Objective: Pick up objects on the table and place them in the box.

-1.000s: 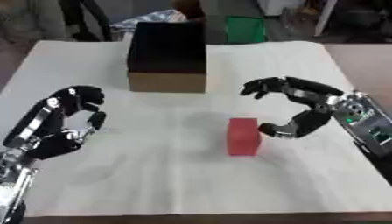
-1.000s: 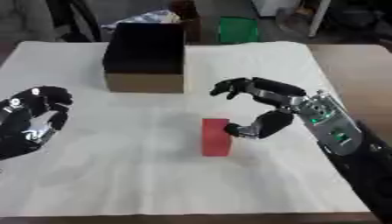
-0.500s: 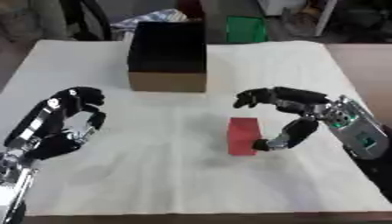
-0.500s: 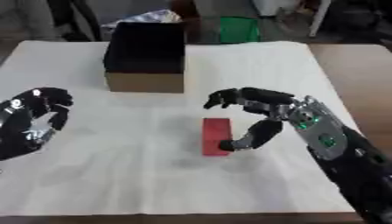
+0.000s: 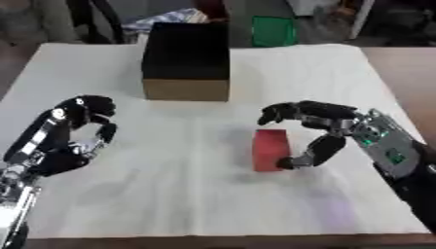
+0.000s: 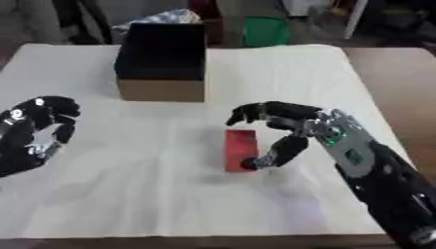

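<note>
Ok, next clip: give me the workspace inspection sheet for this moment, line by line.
Surface: table under a white cloth, wood bare at the right edge.
Job's things: red block upright on the cloth; black-lined cardboard box farther back, open.
Clutter: nothing seen on the cloth.
Hands: right hand curved around the block, thumb at its lower right side, fingers arched over its top; block not lifted. Left hand idle at left, fingers curled, holding nothing.
Cables: nothing seen.
Surroundings: green bin and chair legs beyond the table.
</note>
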You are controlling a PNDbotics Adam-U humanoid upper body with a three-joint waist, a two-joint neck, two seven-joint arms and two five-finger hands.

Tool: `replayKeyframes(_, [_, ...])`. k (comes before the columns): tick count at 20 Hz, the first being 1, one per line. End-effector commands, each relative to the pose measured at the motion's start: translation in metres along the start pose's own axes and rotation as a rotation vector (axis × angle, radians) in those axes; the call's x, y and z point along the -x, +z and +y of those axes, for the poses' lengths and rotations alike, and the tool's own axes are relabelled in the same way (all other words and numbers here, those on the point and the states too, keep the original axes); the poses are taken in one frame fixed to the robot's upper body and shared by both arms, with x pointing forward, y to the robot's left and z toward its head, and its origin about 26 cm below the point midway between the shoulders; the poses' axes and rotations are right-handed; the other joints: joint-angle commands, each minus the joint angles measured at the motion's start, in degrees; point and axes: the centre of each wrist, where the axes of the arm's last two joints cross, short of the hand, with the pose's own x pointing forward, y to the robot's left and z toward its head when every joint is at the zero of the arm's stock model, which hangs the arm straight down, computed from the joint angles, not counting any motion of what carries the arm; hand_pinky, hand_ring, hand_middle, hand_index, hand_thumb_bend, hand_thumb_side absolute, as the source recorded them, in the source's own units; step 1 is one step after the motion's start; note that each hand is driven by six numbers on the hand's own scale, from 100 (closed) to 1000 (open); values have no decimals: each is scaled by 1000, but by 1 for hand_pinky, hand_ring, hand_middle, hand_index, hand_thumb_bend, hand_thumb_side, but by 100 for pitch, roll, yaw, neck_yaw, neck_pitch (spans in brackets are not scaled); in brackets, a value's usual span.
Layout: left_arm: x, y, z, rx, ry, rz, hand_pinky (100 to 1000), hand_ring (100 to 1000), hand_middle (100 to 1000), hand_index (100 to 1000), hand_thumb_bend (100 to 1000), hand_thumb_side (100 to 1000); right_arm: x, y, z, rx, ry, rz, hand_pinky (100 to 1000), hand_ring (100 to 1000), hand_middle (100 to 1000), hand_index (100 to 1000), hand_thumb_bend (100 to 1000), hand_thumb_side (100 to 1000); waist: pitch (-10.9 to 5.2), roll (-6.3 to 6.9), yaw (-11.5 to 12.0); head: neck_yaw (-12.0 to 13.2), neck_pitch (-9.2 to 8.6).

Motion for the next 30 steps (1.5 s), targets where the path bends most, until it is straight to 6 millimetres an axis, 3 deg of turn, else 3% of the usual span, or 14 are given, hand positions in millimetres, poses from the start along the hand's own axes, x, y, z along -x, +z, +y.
replayKeyframes(1, [-4, -2, 2, 4, -12, -16, 743, 759, 704, 804, 308, 383, 3, 2, -10, 18, 33, 24, 806, 1000, 842, 913, 464, 622, -86, 1, 4, -14, 9])
replayKeyframes(14, [-4, -2, 2, 9, -12, -16, 743, 760, 707, 804, 304, 386, 11, 1, -1, 16, 54, 85, 787, 1000, 773, 868, 467, 658, -81, -12, 31, -11, 8])
replayKeyframes(23, [-4, -3, 2, 10, -12, -16, 743, 760, 708, 803, 301, 390, 13, 1, 3, 51, 61, 119, 752, 1000, 545, 675, 394, 616, -69, -31, 42, -7, 12])
replayKeyframes(30, [-4, -2, 2, 8, -11, -13, 742, 760, 708, 802, 296, 397, 14, 1, 6, 66, 72, 137, 734, 985, 466, 591, 345, 522, -56, -41, 53, 0, 8])
